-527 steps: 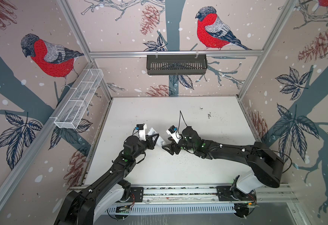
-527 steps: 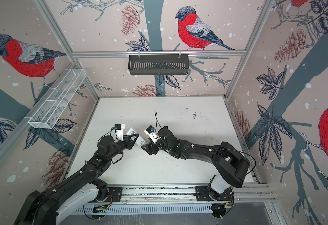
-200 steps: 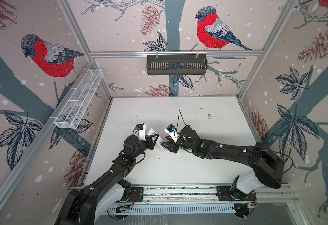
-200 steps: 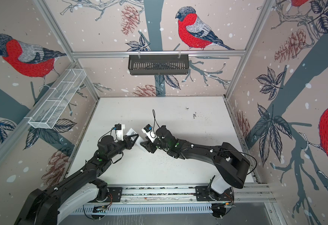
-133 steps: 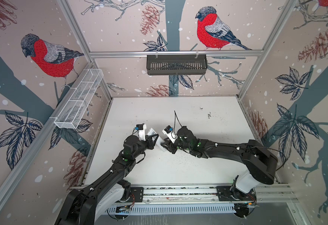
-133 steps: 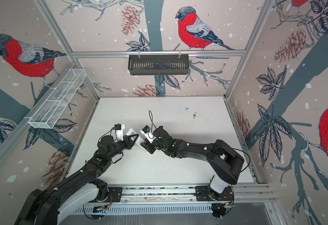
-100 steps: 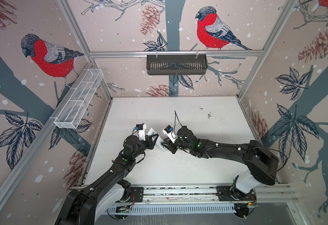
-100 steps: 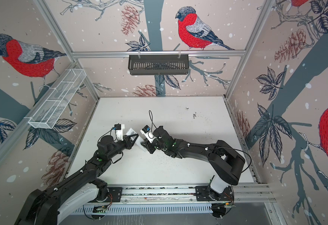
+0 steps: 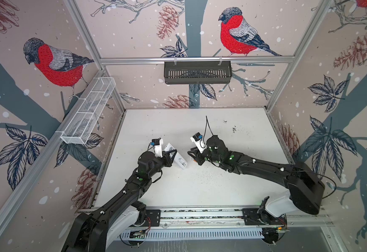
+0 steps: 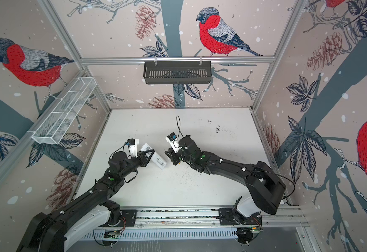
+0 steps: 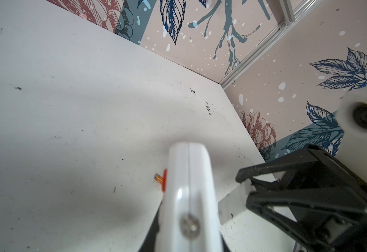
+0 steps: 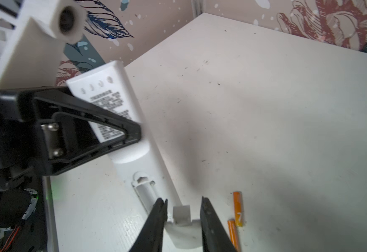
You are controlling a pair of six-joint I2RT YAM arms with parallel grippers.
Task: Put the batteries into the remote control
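Right end effector (image 12: 183, 199) drew back pinching the cover (image 12: 183, 231); left end effector (image 9: 173, 155) clamps the remote control (image 9: 181, 160).

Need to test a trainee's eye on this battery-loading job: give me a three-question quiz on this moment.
1. True or false: both batteries already sit inside the remote control.
2. What is clamped between the fingers of the right gripper? A) a battery B) the white battery cover C) nothing
3. Fill in: the remote control is held off the table by the ___ gripper.

Key:
1. False. Both lie on the table beside the right gripper, and the open compartment looks empty.
2. B.
3. Left: the left gripper is shut on the remote's body.
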